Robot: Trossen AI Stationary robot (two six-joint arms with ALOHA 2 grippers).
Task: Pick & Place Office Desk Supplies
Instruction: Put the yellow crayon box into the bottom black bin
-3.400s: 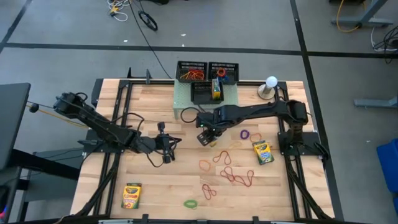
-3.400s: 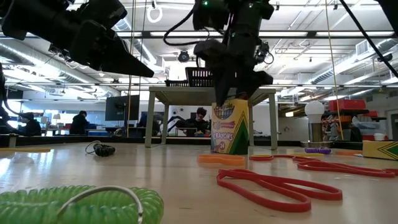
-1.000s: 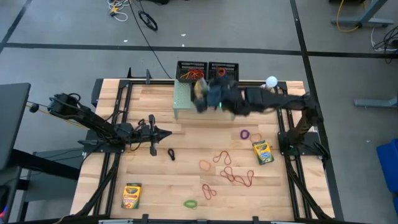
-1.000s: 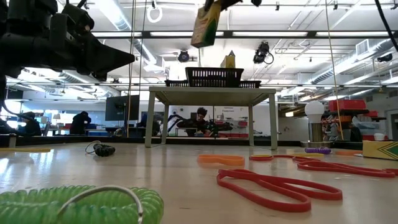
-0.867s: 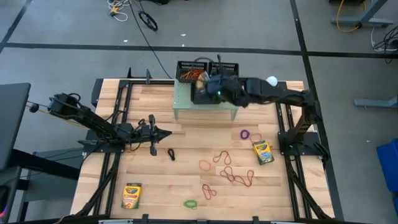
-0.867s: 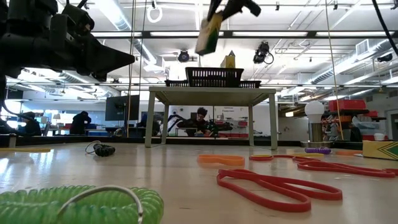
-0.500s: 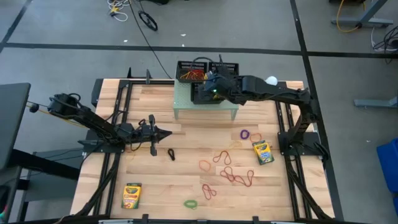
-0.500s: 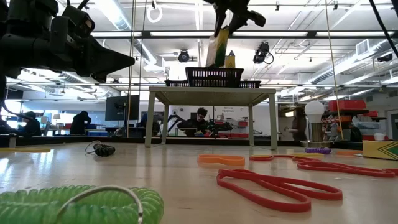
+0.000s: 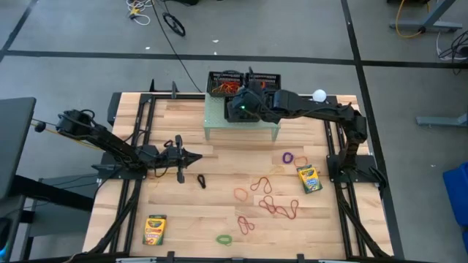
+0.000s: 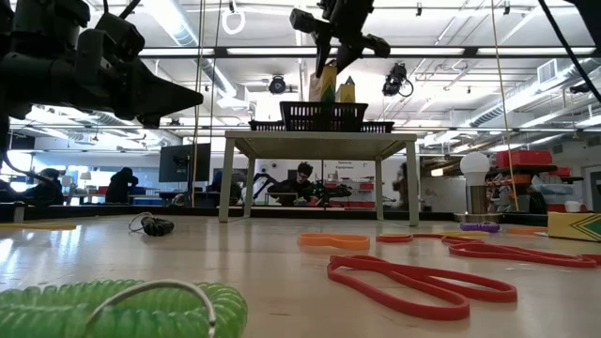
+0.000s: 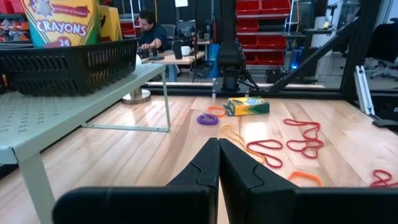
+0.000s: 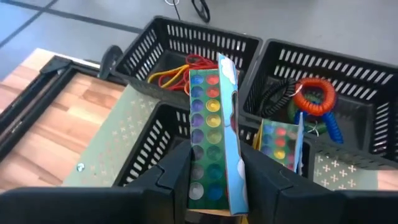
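Right gripper (image 12: 214,180) clamping flat cardboard crayon box (image 12: 214,134), over black mesh tray (image 12: 149,149)

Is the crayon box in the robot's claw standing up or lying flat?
Standing up. The right gripper holds the crayon box on end above a black mesh tray, beside another upright box.

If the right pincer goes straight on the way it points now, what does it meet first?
Probably the black mesh tray below: the right pincer, shut on a crayon box, points into it beside another crayon box.

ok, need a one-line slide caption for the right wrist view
Right gripper holds a crayon box upright over the front black mesh tray, beside a second crayon box already inside.
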